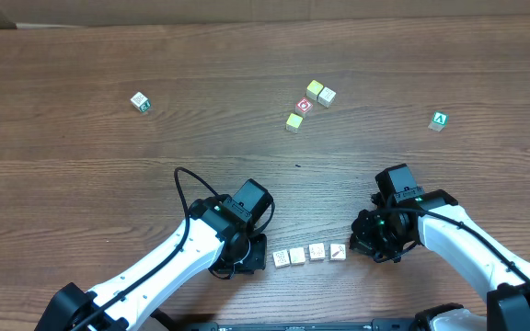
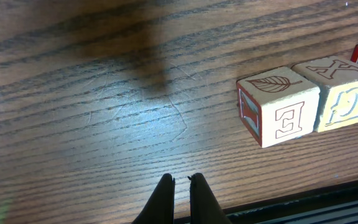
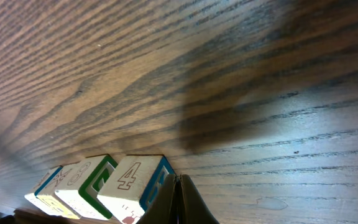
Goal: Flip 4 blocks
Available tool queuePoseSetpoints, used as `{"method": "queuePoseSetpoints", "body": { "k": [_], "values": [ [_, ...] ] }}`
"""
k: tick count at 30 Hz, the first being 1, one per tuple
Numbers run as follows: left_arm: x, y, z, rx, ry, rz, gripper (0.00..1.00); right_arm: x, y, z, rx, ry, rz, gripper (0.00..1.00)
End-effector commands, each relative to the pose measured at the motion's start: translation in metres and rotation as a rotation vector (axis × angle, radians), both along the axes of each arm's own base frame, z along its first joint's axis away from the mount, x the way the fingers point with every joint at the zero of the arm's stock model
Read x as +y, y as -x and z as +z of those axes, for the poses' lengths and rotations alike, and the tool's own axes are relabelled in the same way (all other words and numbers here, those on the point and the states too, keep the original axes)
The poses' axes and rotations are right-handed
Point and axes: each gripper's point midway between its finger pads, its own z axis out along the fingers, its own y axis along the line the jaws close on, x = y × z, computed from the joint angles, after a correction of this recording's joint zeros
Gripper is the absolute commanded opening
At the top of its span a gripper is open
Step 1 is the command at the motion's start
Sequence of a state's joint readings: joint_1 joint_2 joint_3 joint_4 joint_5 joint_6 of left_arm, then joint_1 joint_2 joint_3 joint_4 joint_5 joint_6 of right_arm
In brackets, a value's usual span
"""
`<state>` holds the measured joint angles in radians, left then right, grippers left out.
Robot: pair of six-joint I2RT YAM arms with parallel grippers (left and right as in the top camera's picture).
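**Closed claws bracket the row**

My left claw (image 1: 252, 262) and right claw (image 1: 366, 245) are both pinched together and empty. One sits at each end of the four small cream-faced wooden cubes (image 1: 307, 254), lined up side by side near the front of the brown wooden table (image 1: 81, 175). I judge that this lets me tip the end ones first. The red-faced ringed cube (image 1: 305, 106) and green "A" cube (image 1: 439, 120) lie well apart, blocking nothing.

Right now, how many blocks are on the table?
10. A front row of four; a cluster of four upper centre; a lone block far left; a green block far right. The arms could hide more.
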<state>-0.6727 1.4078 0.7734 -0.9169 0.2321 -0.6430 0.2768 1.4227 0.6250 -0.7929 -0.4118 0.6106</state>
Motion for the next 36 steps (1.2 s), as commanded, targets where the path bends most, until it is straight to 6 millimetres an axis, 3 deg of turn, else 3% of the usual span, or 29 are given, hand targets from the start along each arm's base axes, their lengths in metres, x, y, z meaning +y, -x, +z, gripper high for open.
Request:
{"method": "queuePoseSetpoints", "body": {
  "k": [1,7,15,19,36],
  "values": [
    [-0.004,-0.003,0.005,-0.02,0.021,-0.028,0.04,0.002,0.001,0.0,0.001,-0.009,-0.008,0.04],
    [-0.005,-0.004,0.005,-0.022,0.023,-0.028,0.04,0.004,0.003,0.0,0.001,-0.01,0.005,0.04],
    [-0.007,-0.007,0.005,-0.035,0.033,-0.028,0.04,0.027,0.013,0.0,-0.004,-0.01,0.068,0.04],
    [-0.007,-0.006,0.005,-0.034,0.032,-0.028,0.04,0.032,0.009,0.0,-0.019,-0.008,0.048,0.04],
    [0.0,0.0,-0.007,0.022,-0.02,0.043,0.04,0.037,0.003,0.001,-0.066,-0.037,0.098,0.04]
  ]
}}
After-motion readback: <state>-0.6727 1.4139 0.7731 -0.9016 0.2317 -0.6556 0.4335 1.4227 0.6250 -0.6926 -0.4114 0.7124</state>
